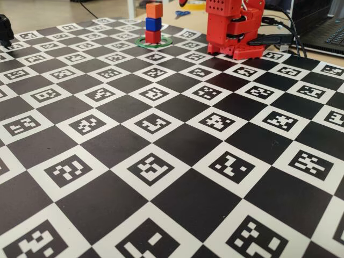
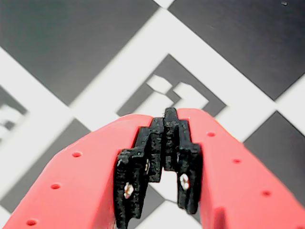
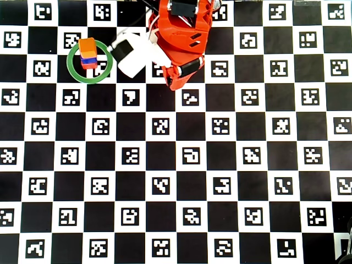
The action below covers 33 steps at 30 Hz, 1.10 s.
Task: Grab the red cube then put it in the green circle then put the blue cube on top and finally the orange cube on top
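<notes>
1. The hand (image 2: pixel 170 125) is closed with nothing in it: in the wrist view its two black fingertips (image 2: pixel 143 157) mesh together, with no gap at the tip.
2. Below the hand, the wrist view shows only the checkered mat (image 2: pixel 86 52), one white marker square right under the tip.
3. The red cube (image 1: pixel 152 36) sits inside the green circle (image 1: pixel 164 44) at the far side of the mat in the fixed view.
4. The blue cube (image 1: pixel 153 24) rests on the red one, and the orange cube (image 1: pixel 154 10) rests on the blue, making an upright three-cube stack.
5. In the overhead view the stack stands in the upper left of the mat, inside the ring and nearer its upper left rim; the orange cube (image 3: pixel 87 46) hides most of the other two.
6. The red arm (image 3: pixel 179 38) is folded up to the right of the ring in the overhead view, near it but apart from the stack.
7. The mat covers the tabletop (image 1: pixel 185 21); scissors (image 1: pixel 182 14) lie on the bare wood beyond the stack, and a laptop (image 1: pixel 322 27) sits at the far right in the fixed view.
</notes>
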Tool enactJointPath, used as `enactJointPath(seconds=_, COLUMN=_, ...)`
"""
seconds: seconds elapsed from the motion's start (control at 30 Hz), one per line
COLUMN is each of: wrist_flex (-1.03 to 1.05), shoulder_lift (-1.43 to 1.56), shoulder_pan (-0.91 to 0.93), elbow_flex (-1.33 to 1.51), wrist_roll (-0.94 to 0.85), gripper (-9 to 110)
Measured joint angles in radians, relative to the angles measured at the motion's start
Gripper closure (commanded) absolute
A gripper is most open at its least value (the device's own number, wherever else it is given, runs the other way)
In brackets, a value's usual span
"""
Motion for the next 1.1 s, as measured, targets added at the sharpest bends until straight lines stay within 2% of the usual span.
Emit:
enactJointPath(seconds=0.43, wrist_flex=-0.133, shoulder_lift=0.236, shoulder_pan=0.014, elbow_flex=0.273, wrist_roll=-0.268, gripper=108)
enactJointPath(seconds=0.57, wrist_flex=-0.143, shoulder_lift=0.351, shoulder_pan=-0.032, elbow_flex=0.353, wrist_roll=-0.328, gripper=108)
enactJointPath(seconds=0.87, wrist_flex=-0.074, shoulder_lift=0.583, shoulder_pan=-0.054, elbow_flex=0.515, wrist_roll=-0.417, gripper=108)
enactJointPath(seconds=1.1, wrist_flex=-0.074, shoulder_lift=0.598, shoulder_pan=-0.057, elbow_flex=0.531, wrist_roll=-0.422, gripper=107)
